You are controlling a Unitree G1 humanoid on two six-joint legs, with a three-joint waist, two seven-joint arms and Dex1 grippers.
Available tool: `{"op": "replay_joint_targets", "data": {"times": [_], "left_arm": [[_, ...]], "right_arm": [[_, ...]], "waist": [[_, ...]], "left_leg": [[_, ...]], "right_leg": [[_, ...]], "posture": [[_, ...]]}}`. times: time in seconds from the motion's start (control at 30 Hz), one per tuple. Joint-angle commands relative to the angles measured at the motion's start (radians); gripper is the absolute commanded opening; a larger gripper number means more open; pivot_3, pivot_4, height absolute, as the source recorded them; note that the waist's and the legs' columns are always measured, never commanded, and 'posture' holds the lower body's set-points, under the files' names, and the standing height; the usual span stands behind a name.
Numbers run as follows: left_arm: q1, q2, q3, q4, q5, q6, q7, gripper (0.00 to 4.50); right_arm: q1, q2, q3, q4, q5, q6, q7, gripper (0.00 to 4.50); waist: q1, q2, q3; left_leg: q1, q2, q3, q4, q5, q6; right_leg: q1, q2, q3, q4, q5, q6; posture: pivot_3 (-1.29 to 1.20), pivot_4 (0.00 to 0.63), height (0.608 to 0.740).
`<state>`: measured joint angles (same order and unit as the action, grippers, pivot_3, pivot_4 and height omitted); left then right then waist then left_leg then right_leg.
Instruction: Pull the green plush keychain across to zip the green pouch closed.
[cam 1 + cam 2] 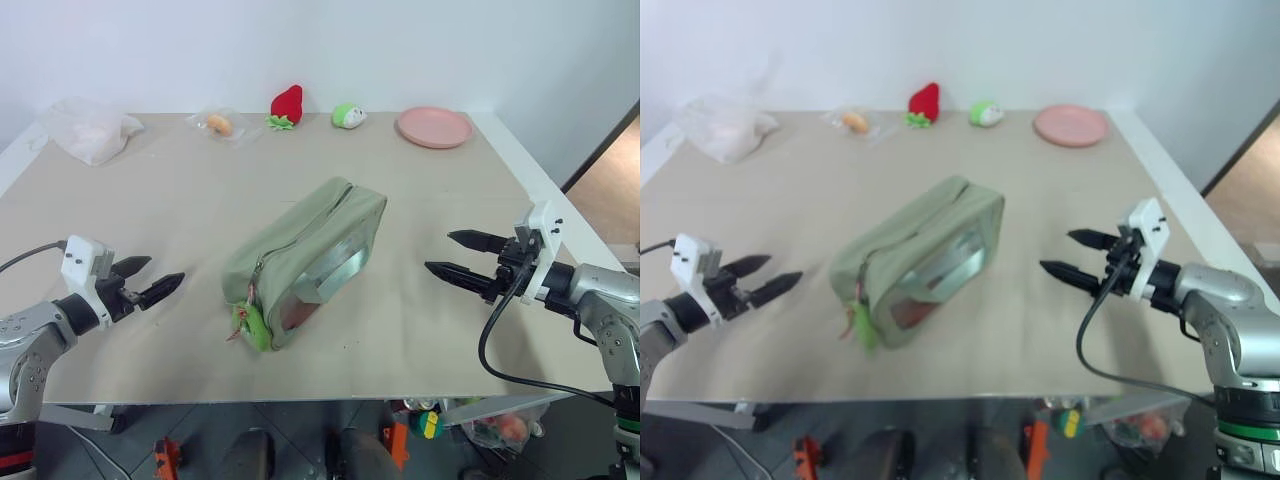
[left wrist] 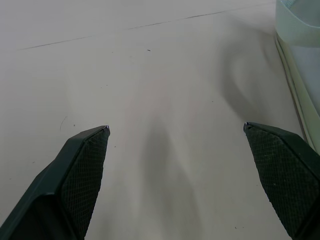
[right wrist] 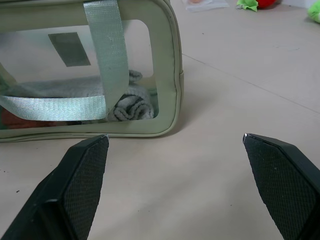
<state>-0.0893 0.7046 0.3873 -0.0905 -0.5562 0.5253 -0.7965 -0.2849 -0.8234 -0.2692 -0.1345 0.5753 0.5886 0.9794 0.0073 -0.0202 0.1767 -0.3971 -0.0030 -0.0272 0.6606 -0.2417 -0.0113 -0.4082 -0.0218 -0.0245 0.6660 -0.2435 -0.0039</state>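
step: approach, nothing grasped yet | left gripper – fingers spread, empty, near the pouch's near end | right gripper – spread, empty, well apart | sage-green boxy fabric pouch mid-table, clear window facing right | bright green plush keychain hangs at its near end | next: pinch keychain, steady pouch, draw zipper along

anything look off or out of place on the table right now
Nothing is spilled or damaged. The green pouch lies skewed across the table, and its green plush keychain hangs off the near end. Both the left pincer and the right pincer are open, clear of it.
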Motion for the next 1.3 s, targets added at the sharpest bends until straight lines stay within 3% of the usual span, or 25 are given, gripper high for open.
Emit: {"op": "replay_joint_targets", "data": {"times": [0.03,0.2,0.3,0.47,0.6,0.8,1.03,1.13,1.3], "left_arm": [[-0.008,0.037,0.017,-0.070,-0.055,0.016,-0.052,4.45],[-0.101,0.067,0.048,-0.105,-0.176,0.100,-0.081,4.45],[-0.167,0.089,0.068,-0.163,-0.276,0.085,-0.180,4.45],[-0.241,0.189,0.062,-0.211,-0.459,0.190,-0.334,4.45],[-0.275,0.240,0.030,-0.240,-0.516,0.228,-0.415,4.45],[-0.240,0.238,0.029,-0.266,-0.502,0.218,-0.416,4.45],[-0.169,0.225,0.062,-0.304,-0.500,0.202,-0.371,4.45],[-0.139,0.218,0.089,-0.320,-0.511,0.201,-0.352,4.50],[-0.107,0.203,0.122,-0.340,-0.534,0.199,-0.315,4.50]], "right_arm": [[-0.035,-0.036,0.008,-0.040,-0.002,-0.013,0.023,4.44],[-0.127,-0.069,0.075,-0.020,-0.062,-0.059,0.041,4.44],[-0.273,-0.087,0.102,-0.006,-0.065,-0.072,0.075,4.44],[-0.562,-0.093,0.232,0.055,-0.124,-0.143,0.207,4.44],[-0.685,-0.055,0.387,0.059,-0.174,-0.235,0.378,4.44],[-0.753,0.046,0.563,0.144,-0.335,-0.422,0.468,4.44],[-0.801,0.141,0.611,0.261,-0.410,-0.548,0.508,4.44],[-0.795,0.160,0.622,0.285,-0.431,-0.580,0.523,3.84],[-0.782,0.165,0.631,0.315,-0.457,-0.612,0.545,3.78]], "waist": [[0.000,0.000,0.000],[0.000,-0.002,0.003],[-0.004,-0.002,0.006],[-0.006,-0.002,0.009],[-0.005,-0.002,0.010],[-0.006,-0.002,0.010],[-0.008,-0.003,0.010],[-0.008,-0.003,0.010],[-0.008,-0.003,0.010]], "left_leg": [[0.000,0.000,0.000,0.000,0.000,0.000],[0.000,0.000,0.000,0.000,0.000,0.000],[0.000,0.000,0.000,0.000,0.001,0.001],[0.000,0.001,0.005,-0.003,0.001,0.001],[0.001,0.001,0.004,-0.005,0.001,0.001],[0.000,0.001,0.004,-0.005,0.000,0.001],[0.001,0.001,0.005,-0.005,0.001,0.000],[0.001,0.001,0.005,-0.005,0.001,0.000],[0.001,0.001,0.005,-0.005,0.001,0.000]], "right_leg": [[0.000,0.000,0.000,0.000,0.000,0.000],[0.000,0.000,0.000,0.000,0.001,0.000],[0.000,0.000,0.000,0.000,0.001,0.000],[-0.003,0.001,0.002,0.000,0.001,0.000],[-0.003,0.002,0.003,0.000,-0.001,-0.001],[-0.003,0.001,0.004,0.000,-0.001,-0.001],[-0.003,0.002,0.006,0.000,0.002,-0.005],[-0.003,0.001,0.006,0.000,0.002,-0.005],[-0.003,0.001,0.006,0.000,0.002,-0.006]], "posture": [[0.00,0.150,0.740],[0.00,0.150,0.740],[0.00,0.150,0.740],[0.00,0.150,0.740],[0.00,0.150,0.740],[0.00,0.150,0.740],[0.00,0.150,0.740],[0.00,0.150,0.740],[0.00,0.150,0.740]]}}
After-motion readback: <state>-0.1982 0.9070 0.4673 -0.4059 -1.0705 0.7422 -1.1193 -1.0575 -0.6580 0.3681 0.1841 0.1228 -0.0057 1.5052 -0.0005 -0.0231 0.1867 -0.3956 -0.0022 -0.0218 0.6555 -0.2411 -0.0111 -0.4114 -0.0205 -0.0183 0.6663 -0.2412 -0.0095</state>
